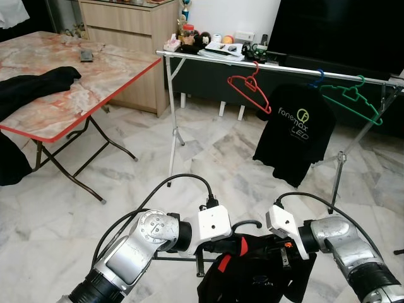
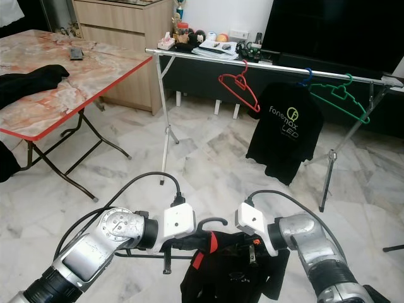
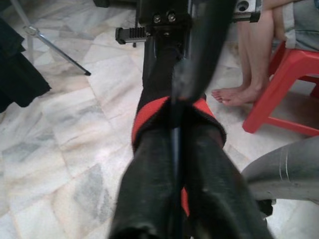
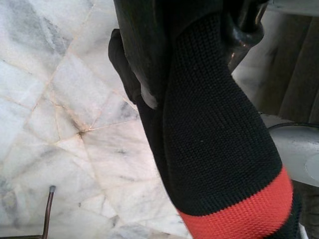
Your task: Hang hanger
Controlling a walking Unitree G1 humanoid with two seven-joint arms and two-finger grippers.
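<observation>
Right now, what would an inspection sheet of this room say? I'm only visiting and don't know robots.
Surface: white marble floor; folding table with red edge at the robot's left.
Job's things: black hanger carrying a black shirt with red collar, held low between both grippers; clothes rail ahead, some way off.
Clutter: red hanger, green hanger and a black printed T-shirt on the rail; dark cloth on the table.
Grippers: left gripper and right gripper both at the garment; finger state unclear.
Cables: black cables loop over both wrists.
Surroundings: wooden drawers; a seated person's bare feet by a red stool.
</observation>
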